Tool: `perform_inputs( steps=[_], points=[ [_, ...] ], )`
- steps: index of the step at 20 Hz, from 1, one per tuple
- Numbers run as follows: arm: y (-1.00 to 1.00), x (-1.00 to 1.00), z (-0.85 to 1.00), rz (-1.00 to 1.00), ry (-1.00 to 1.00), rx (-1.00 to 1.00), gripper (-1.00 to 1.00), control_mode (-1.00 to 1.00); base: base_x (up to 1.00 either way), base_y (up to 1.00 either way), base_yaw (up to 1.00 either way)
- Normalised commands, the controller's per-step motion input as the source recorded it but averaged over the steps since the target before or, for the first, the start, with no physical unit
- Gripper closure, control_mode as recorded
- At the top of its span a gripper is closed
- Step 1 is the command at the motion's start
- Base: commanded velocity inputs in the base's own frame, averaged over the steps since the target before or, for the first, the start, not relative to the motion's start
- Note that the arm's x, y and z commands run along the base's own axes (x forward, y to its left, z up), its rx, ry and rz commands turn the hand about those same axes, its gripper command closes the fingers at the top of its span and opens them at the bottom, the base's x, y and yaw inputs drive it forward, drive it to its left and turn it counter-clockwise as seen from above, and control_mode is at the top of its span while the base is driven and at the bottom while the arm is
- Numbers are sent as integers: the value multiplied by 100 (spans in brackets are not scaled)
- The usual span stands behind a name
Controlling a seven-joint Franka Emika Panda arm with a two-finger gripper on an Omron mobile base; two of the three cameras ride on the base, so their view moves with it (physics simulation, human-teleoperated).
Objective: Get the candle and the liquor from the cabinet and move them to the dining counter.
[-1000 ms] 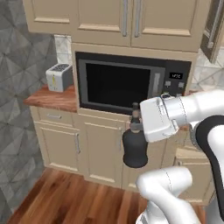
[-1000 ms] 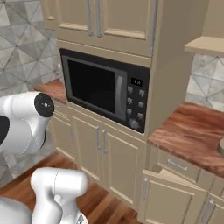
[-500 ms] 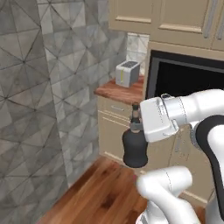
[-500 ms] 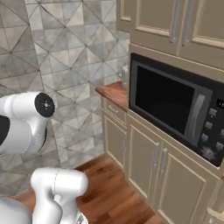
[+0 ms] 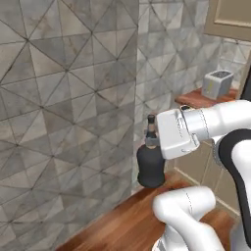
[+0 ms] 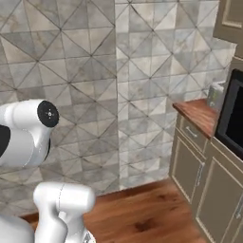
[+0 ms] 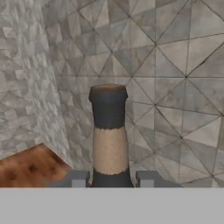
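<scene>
Black and squat, the liquor [image 5: 150, 167] hangs well clear of the wood floor [image 5: 122, 220], pinched at its thin neck by the gripper [image 5: 153, 141] — the hand view shows both finger tips [image 7: 78, 179] pressed against the neck at its base, below the tan band. With the tiled wall [image 5: 63, 98] ahead and no dining counter to be seen, I'd judge this the carry. The bottle's weight sits low under a narrow hold, so I'd say go smooth — no sharp swings, wrist level, grip firm, the bell well away from that wall.
</scene>
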Motion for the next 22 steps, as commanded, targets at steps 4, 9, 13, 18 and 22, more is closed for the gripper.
perform_inputs(
  steps=[4,9,13,18,22],
  points=[
    [0,0,0,0,0,0,100,100,0,65,55],
    [0,0,0,0,0,0,100,100,0,66,55],
    [0,0,0,0,0,0,100,100,0,65,56],
    [0,0,0,0,0,0,100,100,0,61,57],
    [0,0,0,0,0,0,100,100,0,58,57]
  ],
)
